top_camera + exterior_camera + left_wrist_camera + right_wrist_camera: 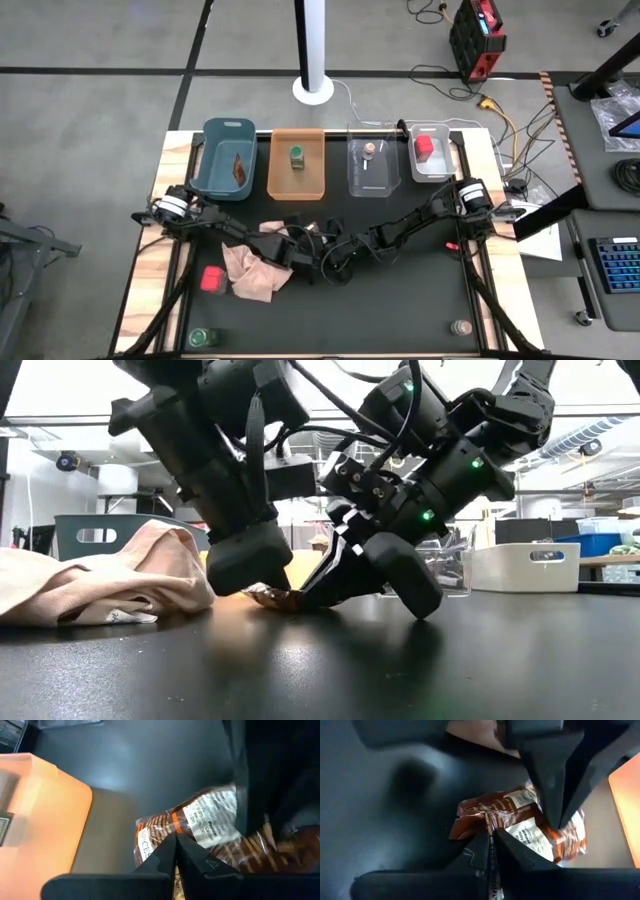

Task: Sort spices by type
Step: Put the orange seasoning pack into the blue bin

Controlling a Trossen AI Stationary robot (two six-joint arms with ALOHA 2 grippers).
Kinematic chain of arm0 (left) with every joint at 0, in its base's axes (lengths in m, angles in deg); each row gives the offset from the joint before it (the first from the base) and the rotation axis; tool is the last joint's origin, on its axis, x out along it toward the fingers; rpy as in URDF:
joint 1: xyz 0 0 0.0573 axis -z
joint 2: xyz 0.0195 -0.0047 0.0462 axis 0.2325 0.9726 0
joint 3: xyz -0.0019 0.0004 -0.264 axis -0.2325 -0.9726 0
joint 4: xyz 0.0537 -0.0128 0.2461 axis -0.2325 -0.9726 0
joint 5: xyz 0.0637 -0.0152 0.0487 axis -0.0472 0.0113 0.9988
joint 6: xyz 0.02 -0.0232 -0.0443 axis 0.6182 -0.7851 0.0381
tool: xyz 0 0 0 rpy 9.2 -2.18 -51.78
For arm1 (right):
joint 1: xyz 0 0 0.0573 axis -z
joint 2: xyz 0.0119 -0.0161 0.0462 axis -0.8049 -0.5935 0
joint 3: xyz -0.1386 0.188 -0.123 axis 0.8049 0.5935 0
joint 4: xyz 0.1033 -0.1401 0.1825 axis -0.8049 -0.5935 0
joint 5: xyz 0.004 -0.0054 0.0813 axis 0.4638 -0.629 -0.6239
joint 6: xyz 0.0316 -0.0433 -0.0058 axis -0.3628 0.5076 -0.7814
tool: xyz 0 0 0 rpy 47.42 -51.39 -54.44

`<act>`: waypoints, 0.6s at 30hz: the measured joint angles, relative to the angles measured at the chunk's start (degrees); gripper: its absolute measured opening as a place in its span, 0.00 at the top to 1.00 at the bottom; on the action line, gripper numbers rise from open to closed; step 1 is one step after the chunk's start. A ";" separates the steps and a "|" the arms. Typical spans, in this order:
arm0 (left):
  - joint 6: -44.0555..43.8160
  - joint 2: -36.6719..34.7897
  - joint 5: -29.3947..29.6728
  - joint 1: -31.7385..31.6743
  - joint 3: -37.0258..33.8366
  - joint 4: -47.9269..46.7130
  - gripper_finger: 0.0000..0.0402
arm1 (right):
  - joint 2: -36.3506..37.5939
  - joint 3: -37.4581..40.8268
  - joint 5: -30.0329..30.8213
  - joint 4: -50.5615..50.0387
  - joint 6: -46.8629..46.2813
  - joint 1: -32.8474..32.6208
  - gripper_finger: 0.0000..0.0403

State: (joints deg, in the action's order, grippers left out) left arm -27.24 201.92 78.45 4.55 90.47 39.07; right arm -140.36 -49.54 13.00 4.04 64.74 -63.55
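Foil packet (200, 832) pinched between both my grippers at mid-table.

My left gripper (175, 851) and right gripper (490, 845) each have fingers pressed together on the packet's edge, just right of the pink cloth (255, 268). Far bins hold another packet (240, 166), a green-capped jar (297, 157), a tan-lidded jar (370, 151) and a red box (424, 147); a red box (212, 279) lies left of the cloth.

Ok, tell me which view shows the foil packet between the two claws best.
The right wrist view: the foil packet fills the middle, label readable, with the right claw shut on its edge. The left wrist view shows it partly hidden by the left claw. The low view shows only a sliver. The high view hides it under the arms.
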 joint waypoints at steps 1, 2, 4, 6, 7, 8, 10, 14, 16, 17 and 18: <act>0.75 -0.20 -0.10 0.14 0.69 -1.16 1.00 | 0.74 0.01 0.01 -1.16 0.24 0.00 0.96; 1.51 -0.42 -0.16 0.35 1.52 -2.19 1.00 | 1.47 0.05 0.09 -2.90 0.63 0.00 0.97; 2.85 -1.24 -0.10 0.84 2.84 -3.55 1.00 | 3.56 0.15 0.47 -6.74 0.18 0.14 0.97; 3.96 -2.20 0.82 1.18 3.53 -4.32 1.00 | 6.03 0.33 0.36 -11.31 -0.74 0.20 0.98; 4.57 -2.88 0.88 1.48 3.59 -4.19 1.00 | 7.52 0.37 0.03 -13.62 -1.40 0.22 0.98; 5.13 -3.50 1.00 1.74 3.57 -4.29 1.00 | 8.82 0.38 -0.48 -15.79 -2.22 0.30 0.98; 6.40 -5.07 1.34 2.49 3.57 -3.95 0.99 | 11.91 0.37 -3.33 -19.74 -5.24 0.92 0.98; 9.39 -8.08 -1.50 4.56 3.55 -0.78 0.92 | 15.84 0.60 -11.54 -22.61 -11.62 2.46 0.98; 11.61 -9.12 -6.40 5.27 3.21 3.06 0.87 | 17.12 0.65 -13.81 -22.38 -13.94 2.87 0.98; 12.73 -9.23 -8.55 5.41 2.90 4.73 0.84 | 17.55 0.65 -14.81 -22.01 -14.93 2.86 0.98; 13.38 -9.31 -9.71 5.51 2.62 6.43 0.81 | 17.89 0.65 -15.80 -21.64 -16.10 2.88 0.98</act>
State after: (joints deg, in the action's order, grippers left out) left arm -13.86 192.62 68.74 10.06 93.09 45.49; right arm -122.46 -48.89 -2.80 -17.60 48.63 -60.67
